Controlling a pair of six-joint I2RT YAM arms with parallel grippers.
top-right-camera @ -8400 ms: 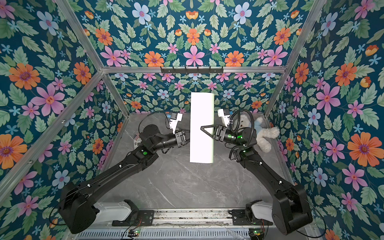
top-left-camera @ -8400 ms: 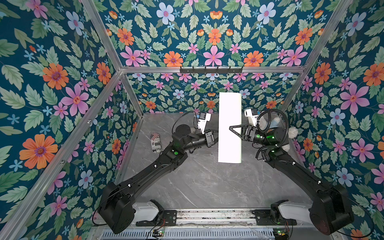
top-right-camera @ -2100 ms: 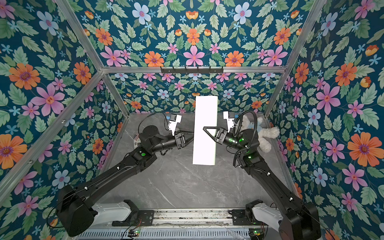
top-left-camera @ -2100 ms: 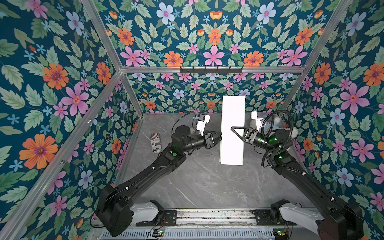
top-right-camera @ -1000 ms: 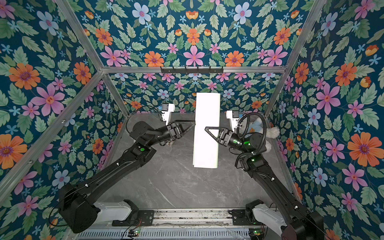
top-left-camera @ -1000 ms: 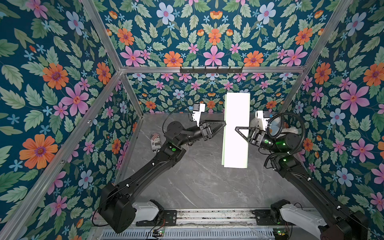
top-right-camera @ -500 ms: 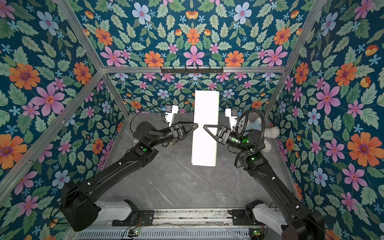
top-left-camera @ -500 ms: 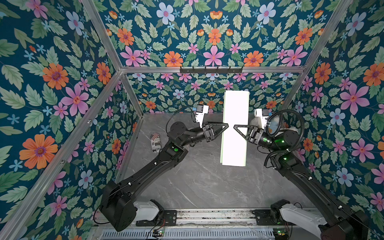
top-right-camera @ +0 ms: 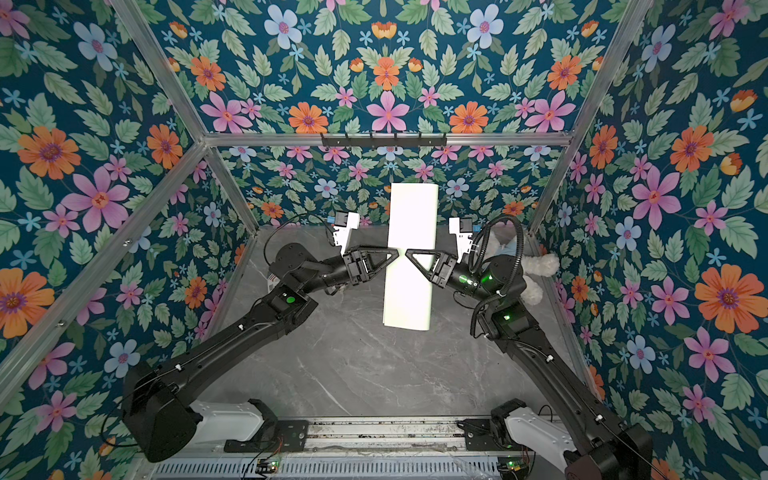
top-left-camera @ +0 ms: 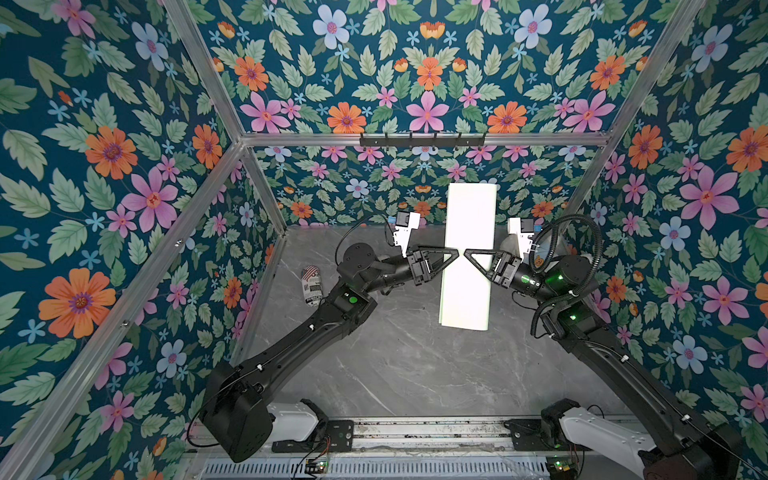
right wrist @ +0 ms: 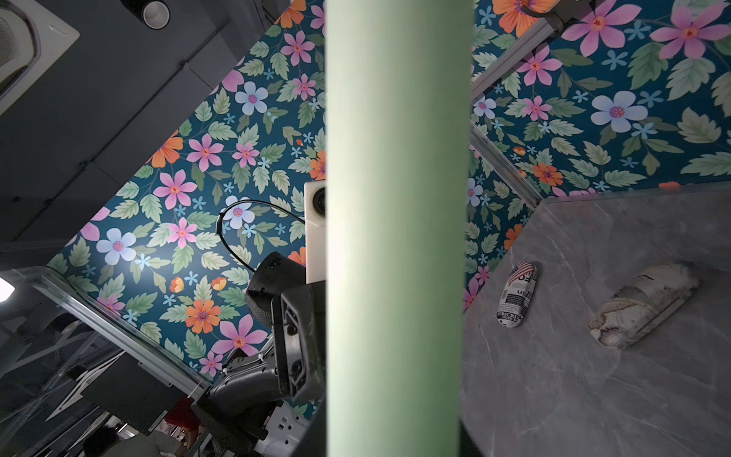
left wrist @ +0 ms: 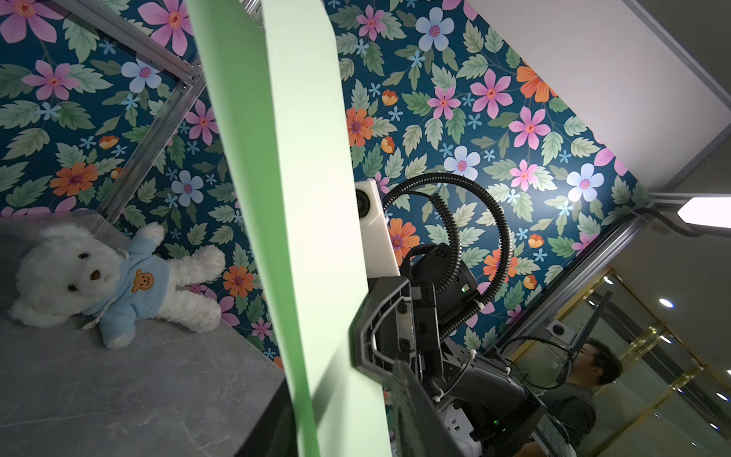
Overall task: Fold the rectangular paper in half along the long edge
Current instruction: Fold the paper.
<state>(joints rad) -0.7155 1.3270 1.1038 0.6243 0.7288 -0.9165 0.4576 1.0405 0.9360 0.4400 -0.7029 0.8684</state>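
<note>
Above the grey marble table (top-left-camera: 395,365), inside floral walls (top-left-camera: 124,166), the paper (top-left-camera: 469,224) is aloft, curled double. The right gripper (top-left-camera: 468,253) pinches it; the left gripper (top-left-camera: 455,252) straddles its edge, grip unclear.

Pale mint-green rectangular paper (top-left-camera: 469,216), doubled over lengthwise into a long narrow strip, aloft, glare-white on top.

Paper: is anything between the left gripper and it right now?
Nothing visible does. The rectangular paper hangs in the air; the left gripper and right gripper point tip to tip at its middle.
</note>
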